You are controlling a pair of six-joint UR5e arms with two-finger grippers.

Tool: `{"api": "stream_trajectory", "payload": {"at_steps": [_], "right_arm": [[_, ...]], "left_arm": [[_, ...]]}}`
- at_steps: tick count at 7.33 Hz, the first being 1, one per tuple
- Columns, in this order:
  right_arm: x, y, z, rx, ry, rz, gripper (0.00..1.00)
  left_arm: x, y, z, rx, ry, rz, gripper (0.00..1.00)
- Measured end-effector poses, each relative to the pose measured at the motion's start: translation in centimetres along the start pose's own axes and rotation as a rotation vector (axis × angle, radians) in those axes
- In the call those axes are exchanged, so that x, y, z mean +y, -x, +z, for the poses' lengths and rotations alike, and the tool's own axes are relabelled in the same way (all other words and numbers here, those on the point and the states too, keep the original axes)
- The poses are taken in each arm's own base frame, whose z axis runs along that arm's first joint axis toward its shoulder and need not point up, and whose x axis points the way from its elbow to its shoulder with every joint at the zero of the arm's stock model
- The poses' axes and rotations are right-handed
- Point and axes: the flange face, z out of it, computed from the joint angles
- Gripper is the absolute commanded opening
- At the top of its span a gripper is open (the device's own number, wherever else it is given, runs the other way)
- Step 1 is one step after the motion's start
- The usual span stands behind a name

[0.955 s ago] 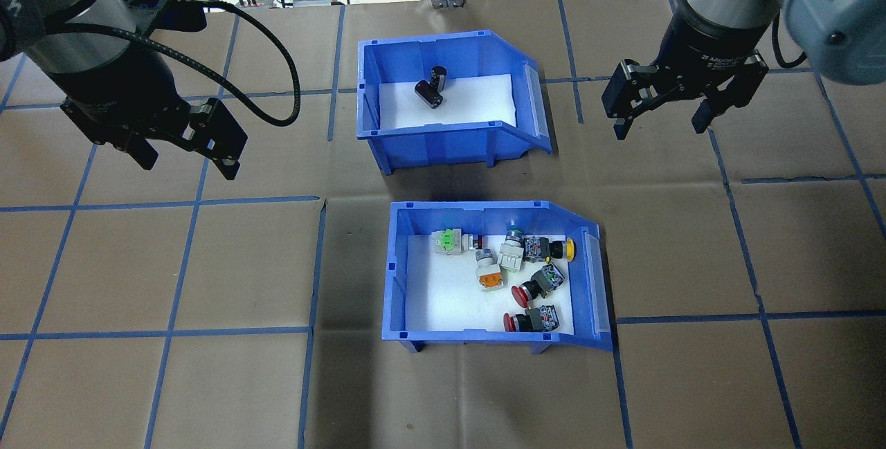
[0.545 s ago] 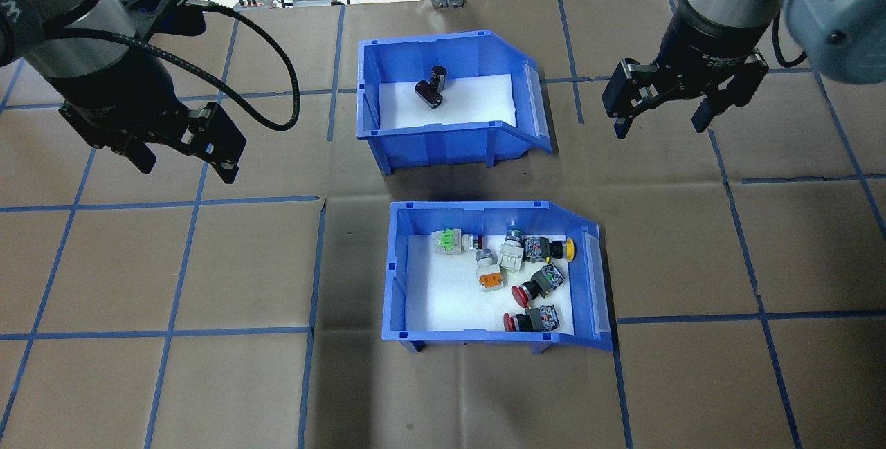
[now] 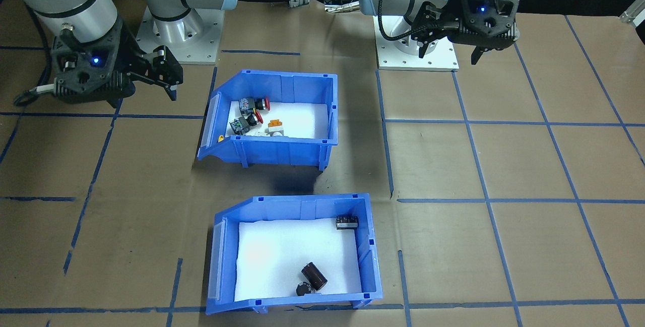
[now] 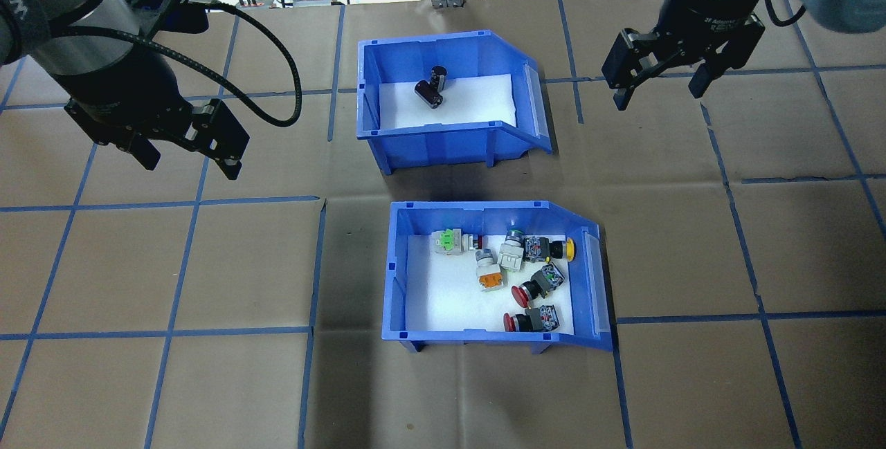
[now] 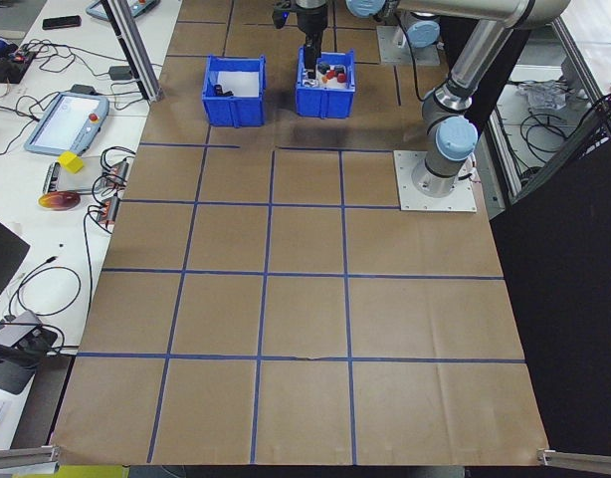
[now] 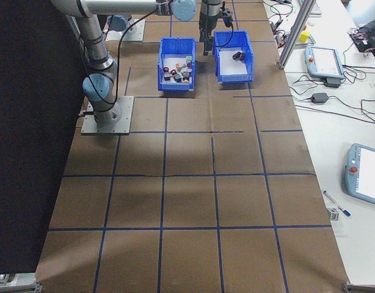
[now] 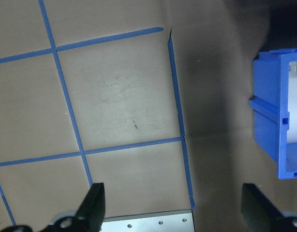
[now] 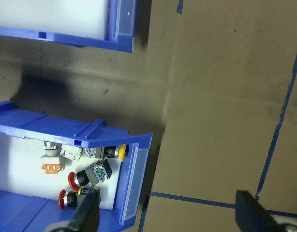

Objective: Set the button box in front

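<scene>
Overhead exterior view: the tabletop (image 4: 173, 262) is covered w/ brown paper and marked in squares by blue tape lines. Two blue bins stand near the middle, one behind the other, apart from each other w/ a strip of paper between them.

The button box (image 4: 495, 276) is the bin nearer to the robot. In the front-facing view it (image 3: 269, 118) is the upper bin, close to the two arm bases. It sits flat on the tabletop, its low open side toward the robot's right. On its white foam lie several push buttons (image 4: 516, 266), mostly in the right half of the box: red, yellow, orange and green caps are visible.

The other bin (image 4: 450, 99) is farther from the robot, same orientation. It holds dark cylinders (image 4: 430, 87) on white foam; in the front-facing view one is at the bin's corner and the others lie by the near wall.

The left end effector (image 4: 185, 158) hangs above bare paper, well apart from both bins, on the robot's left side. Its fingers are spread wide and hold nothing. The left wrist view shows only a corner of the button box (image 7: 279, 121) at the right edge.

The right end effector (image 4: 657, 89) hangs to the right of the button box, not touching it, also spread wide and w/o anything in it. The right wrist view looks down on the open side of the button box (image 8: 71, 179) and a corner of the other bin.
</scene>
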Motion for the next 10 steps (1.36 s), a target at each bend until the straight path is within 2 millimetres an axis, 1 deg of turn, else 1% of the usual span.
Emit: {"api": "stream_trajectory", "payload": {"at_steps": [1, 3, 4, 6, 7, 8, 9, 10], "right_arm": [[-1.7, -0.1, -0.2, 0.001, 0.000, -0.033, 1.00], [-4.2, 0.0, 0.3, 0.002, -0.002, -0.201, 1.00], [-5.0, 0.5, 0.7, 0.002, -0.003, -0.310, 1.00], [-6.5, 2.8, 1.9, 0.005, -0.004, -0.546, 1.00], [-7.2, 4.2, 2.5, 0.010, -0.015, -0.649, 1.00], [-7.8, 5.8, 3.1, 0.014, -0.028, -0.732, 1.00], [-8.4, 7.9, 3.9, 0.020, -0.045, -0.806, 1.00], [-9.0, 10.4, 4.8, 0.033, -0.066, -0.879, 1.00]], "left_arm": [[-0.3, 0.1, 0.0, 0.017, -0.017, -0.048, 0.99], [-0.2, 0.4, -0.1, 0.022, -0.049, -0.217, 0.99], [-0.3, 0.5, 0.2, 0.008, -0.046, -0.317, 0.99], [0.1, -0.3, 1.2, 0.003, -0.015, -0.533, 0.99], [0.6, -1.6, 1.8, 0.017, 0.006, -0.679, 0.99], [1.3, -4.2, 2.2, 0.031, 0.022, -0.825, 0.99], [2.1, -7.4, 2.9, 0.029, 0.037, -0.951, 0.99], [3.0, -10.1, 3.9, 0.021, 0.058, -1.062, 0.99]]}}
